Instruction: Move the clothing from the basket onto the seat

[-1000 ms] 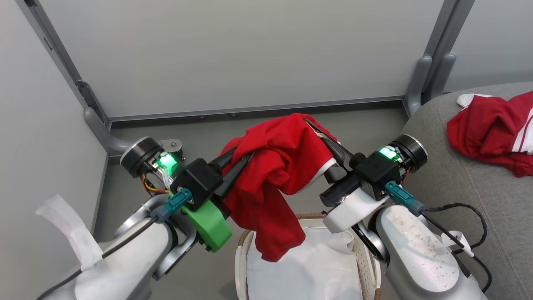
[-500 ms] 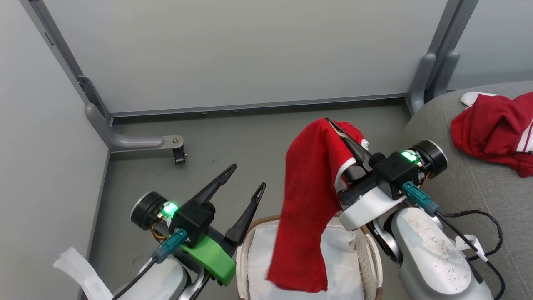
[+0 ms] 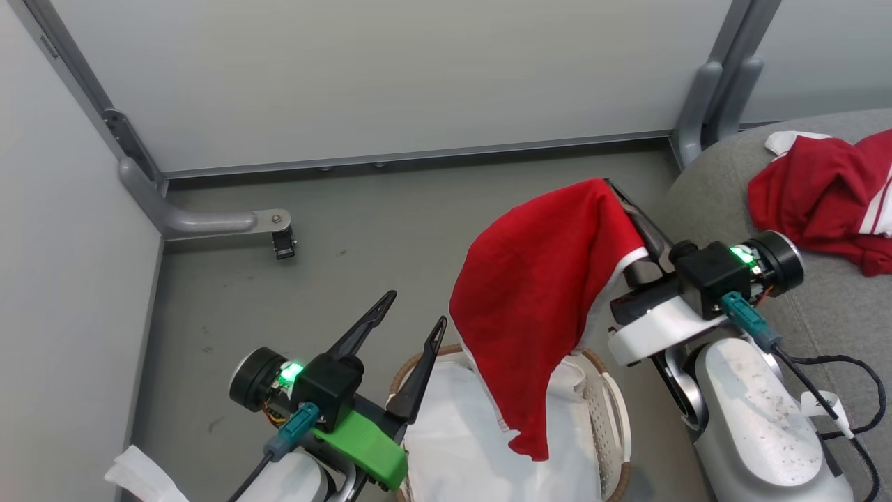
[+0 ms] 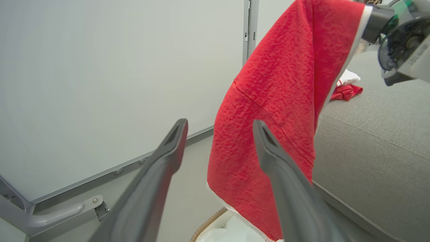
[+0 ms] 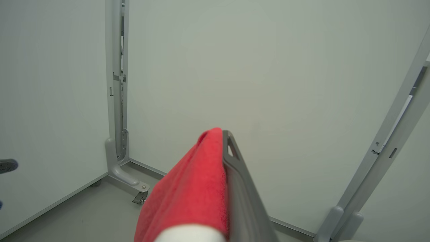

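clothing piece over basket, second piece on seat

my right gripper is clenched on the clothing piece, bright red with white trim. it hangs from the finger ends above the basket, its lower edge dangling over the white liner. my left gripper is spread wide and grasps nothing, just beside the cloth. the second piece lies crumpled on the grey seat, well apart from the basket.

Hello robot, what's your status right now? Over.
Left gripper open, empty, beside the oval cream plastic basket. Right gripper shut on soft red white-trimmed garment, hanging over basket. Another red garment lies on big grey fabric seat. No obstacle seen toward seat.
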Robot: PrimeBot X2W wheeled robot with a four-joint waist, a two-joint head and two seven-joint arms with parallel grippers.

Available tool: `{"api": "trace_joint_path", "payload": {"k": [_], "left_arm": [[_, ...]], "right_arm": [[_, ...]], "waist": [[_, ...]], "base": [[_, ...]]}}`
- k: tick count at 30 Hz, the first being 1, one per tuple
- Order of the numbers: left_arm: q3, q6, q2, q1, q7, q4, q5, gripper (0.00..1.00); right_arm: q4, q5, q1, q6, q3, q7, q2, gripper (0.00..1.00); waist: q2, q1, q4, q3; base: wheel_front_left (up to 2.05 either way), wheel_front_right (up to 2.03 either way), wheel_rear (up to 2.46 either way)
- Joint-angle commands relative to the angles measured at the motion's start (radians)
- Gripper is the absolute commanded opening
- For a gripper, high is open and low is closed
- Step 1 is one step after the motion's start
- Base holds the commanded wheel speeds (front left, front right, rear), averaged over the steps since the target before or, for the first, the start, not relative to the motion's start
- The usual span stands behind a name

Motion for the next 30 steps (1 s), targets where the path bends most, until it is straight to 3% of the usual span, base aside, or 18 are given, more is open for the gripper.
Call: {"api": "trace_joint_path", "payload": {"k": [1, 9, 20, 24, 30], "left_arm": [[0.014, -0.005, -0.004, 0.016, -0.002, -0.005, 0.011, 1.00], [0.040, -0.047, -0.023, -0.003, -0.002, 0.007, 0.069, 1.00], [0.023, -0.091, -0.017, -0.072, -0.002, 0.053, 0.126, 1.00], [0.004, -0.102, -0.020, -0.095, -0.002, 0.068, 0.137, 1.00], [-0.022, -0.107, -0.031, -0.118, -0.001, 0.078, 0.150, 1.00]], "right_arm": [[-0.011, -0.002, 0.005, -0.001, -0.017, -0.002, -0.004, 0.00], [-0.052, -0.014, 0.006, -0.001, -0.136, -0.002, -0.003, 0.00], [-0.078, 0.040, 0.034, -0.001, -0.217, -0.002, -0.002, 0.00], [-0.075, 0.051, 0.039, -0.001, -0.236, -0.002, -0.002, 0.00], [-0.067, 0.045, 0.041, -0.001, -0.267, -0.002, -0.003, 0.00]], "waist": [[0.0114, 0.0000, -0.038, 0.025], [0.0114, 0.0000, -0.194, 0.101], [0.0114, 0.0000, -0.418, 0.218], [0.0114, 0.0000, -0.449, 0.240], [0.0114, 0.0000, -0.439, 0.261]], "base": [[0.00, 0.00, 0.00], [0.00, 0.00, 0.00], [0.00, 0.00, 0.00], [0.00, 0.00, 0.00], [0.00, 0.00, 0.00]]}}
